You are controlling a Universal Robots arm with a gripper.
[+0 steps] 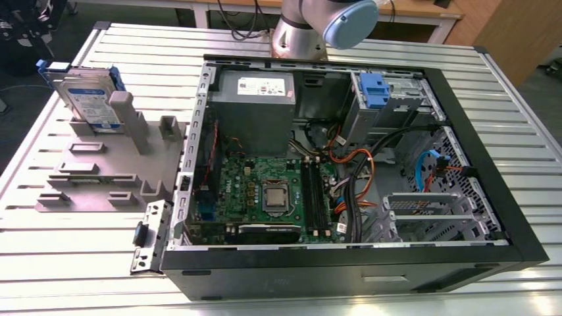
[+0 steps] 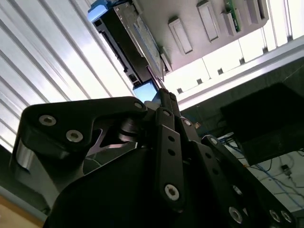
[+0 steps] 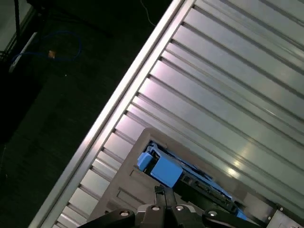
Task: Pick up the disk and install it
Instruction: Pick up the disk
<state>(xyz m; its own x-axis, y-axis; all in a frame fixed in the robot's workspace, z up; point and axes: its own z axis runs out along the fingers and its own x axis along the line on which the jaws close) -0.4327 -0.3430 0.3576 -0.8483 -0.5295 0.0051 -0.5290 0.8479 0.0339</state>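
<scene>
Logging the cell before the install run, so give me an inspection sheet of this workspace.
Surface: ribbed metal table carrying a grey fixture and an open computer case.
Job's things: disk stands upright in the fixture, at the exterior view's left.
Clutter: nothing seen.
Grippers: gripper shut, holding nothing, apart from the disk, near its blue bracket end.
Cables: orange and black cables inside the case; black cords behind the table.
Surroundings: wooden desk behind the robot arm.
</scene>
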